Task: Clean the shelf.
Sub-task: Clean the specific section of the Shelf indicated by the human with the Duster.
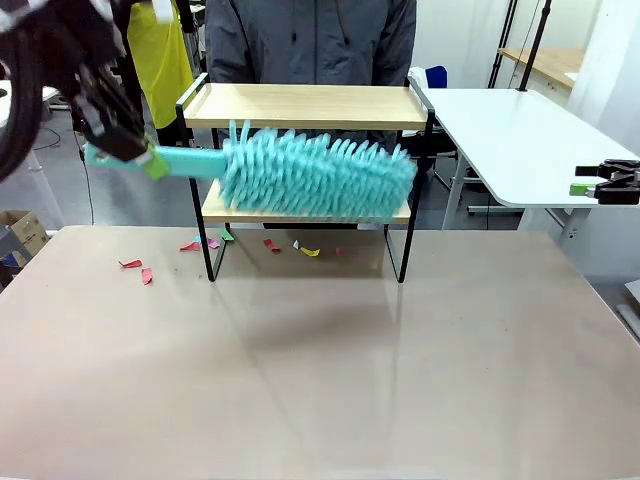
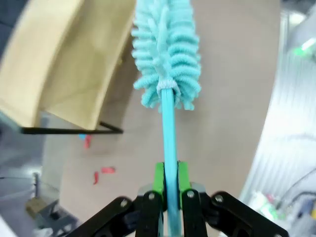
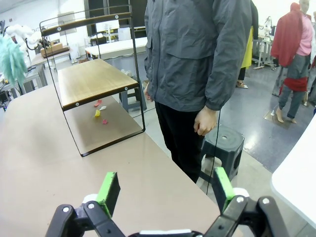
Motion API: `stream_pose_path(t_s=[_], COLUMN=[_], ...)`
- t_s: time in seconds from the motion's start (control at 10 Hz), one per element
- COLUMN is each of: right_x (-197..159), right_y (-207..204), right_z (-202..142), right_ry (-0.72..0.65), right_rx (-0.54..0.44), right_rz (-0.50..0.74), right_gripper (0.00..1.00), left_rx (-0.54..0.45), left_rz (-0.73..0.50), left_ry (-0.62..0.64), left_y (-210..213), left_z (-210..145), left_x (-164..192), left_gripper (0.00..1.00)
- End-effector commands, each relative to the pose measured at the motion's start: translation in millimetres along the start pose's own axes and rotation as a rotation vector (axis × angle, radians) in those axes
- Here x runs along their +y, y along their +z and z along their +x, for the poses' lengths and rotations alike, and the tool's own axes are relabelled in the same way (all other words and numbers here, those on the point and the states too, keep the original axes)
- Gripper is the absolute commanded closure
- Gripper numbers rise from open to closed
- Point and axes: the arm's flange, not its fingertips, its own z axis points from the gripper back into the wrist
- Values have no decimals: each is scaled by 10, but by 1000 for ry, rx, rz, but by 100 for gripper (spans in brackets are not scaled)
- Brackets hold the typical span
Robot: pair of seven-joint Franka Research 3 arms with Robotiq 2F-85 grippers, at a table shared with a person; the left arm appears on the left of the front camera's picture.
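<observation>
Starting on the left: the left tool [image 1: 143,157] is clamped tight on the thin handle of the one teal chenille duster [image 1: 315,175], green pads squeezing the stick from both sides in the left wrist view [image 2: 168,180]. The fluffy head is stretched across the front of the shelf [image 1: 305,105], about level with the lower board. My take on doing this step well: tuck the head in between the two boards, lay the fibres flat on the wood and drag them along the whole length. Mind the raised side rails and the thin black frame, since a bump could shove a rack that light. The paper scraps [image 1: 147,275] are scattered on the table [image 1: 320,380], from left of the shelf's foot to underneath it. I count roughly nine, though a few are too small to be sure of. The shelf itself sits at the far middle of the table, right in front of the one person [image 1: 310,40] standing there. It's a single rack with two boards. Way over on the right, the right tool [image 1: 600,183] hangs well apart from everything, spread wide with nothing in it [image 3: 167,190]. So that's two tools, one busy and one idle.
</observation>
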Motion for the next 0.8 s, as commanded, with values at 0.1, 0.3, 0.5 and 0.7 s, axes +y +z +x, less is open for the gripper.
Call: stream_pose_path(t_s=[0.1,0.3,0.5,0.7], right_x=[1,1,1,1], right_y=[-4,-4,-4,-4], right_z=[21,21,21,21], right_ry=[14,14,14,14], right_rx=[1,1,1,1], right_rz=[1,1,1,1], right_gripper=[0,0,0,0], left_rx=[198,360,480,484], left_rz=[-72,-139,-146,-144], left_ry=[-67,-90,-72,-66], left_y=[-235,-429,-528,-589], left_z=[-127,-209,-370,-397], left_x=[11,15,33,69], left_gripper=[87,87,87,87])
